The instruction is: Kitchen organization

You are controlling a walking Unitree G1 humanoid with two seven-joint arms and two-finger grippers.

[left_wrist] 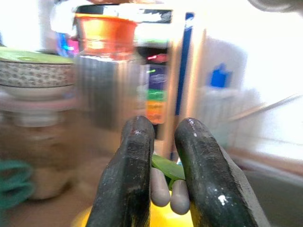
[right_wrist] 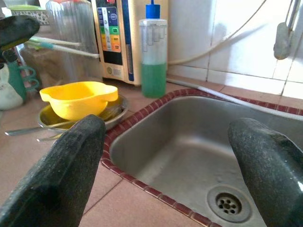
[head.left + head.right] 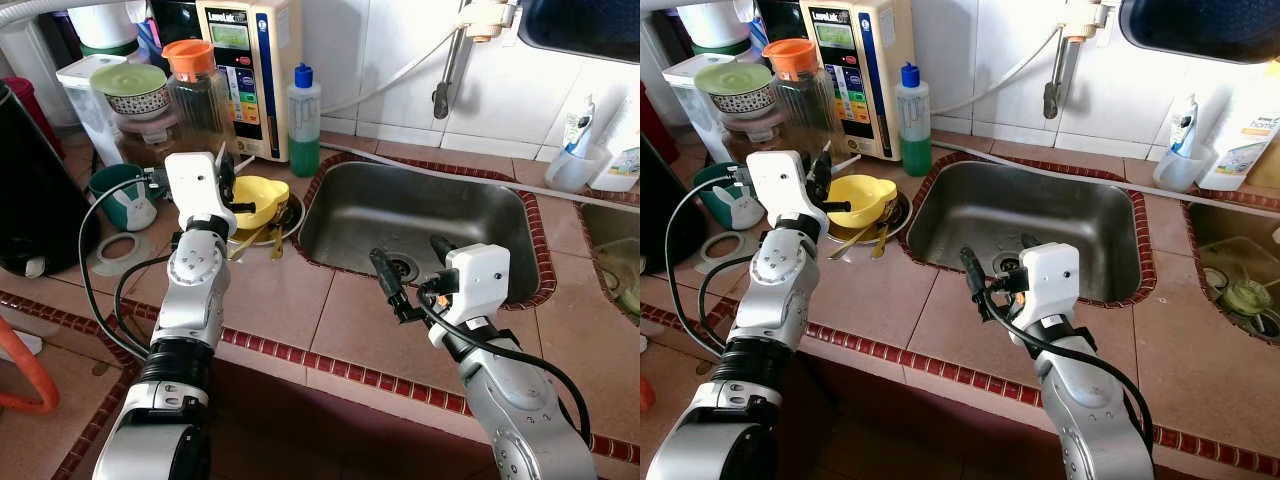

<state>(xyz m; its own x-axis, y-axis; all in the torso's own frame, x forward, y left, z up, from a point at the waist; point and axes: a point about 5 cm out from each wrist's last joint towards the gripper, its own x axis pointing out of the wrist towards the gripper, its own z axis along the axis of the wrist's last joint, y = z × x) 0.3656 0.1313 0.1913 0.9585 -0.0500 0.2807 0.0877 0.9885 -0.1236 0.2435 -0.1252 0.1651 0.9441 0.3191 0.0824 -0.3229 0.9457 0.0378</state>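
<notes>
Yellow bowl (image 3: pixel 256 198) | just beside left fingers (image 3: pixel 226 178) | utensils pinched

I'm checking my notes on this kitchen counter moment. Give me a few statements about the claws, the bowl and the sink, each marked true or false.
1. The yellow bowl sits inside the sink. False: it rests on a plate on the counter, beside the sink.
2. The right claw is open. True.
3. The left claw is spread wide open. False: its fingers are nearly closed on something thin.
4. A soap bottle with green liquid stands behind the sink's corner. True.
5. The right claw hovers above the bowl. False: it is at the sink's front edge.
</notes>
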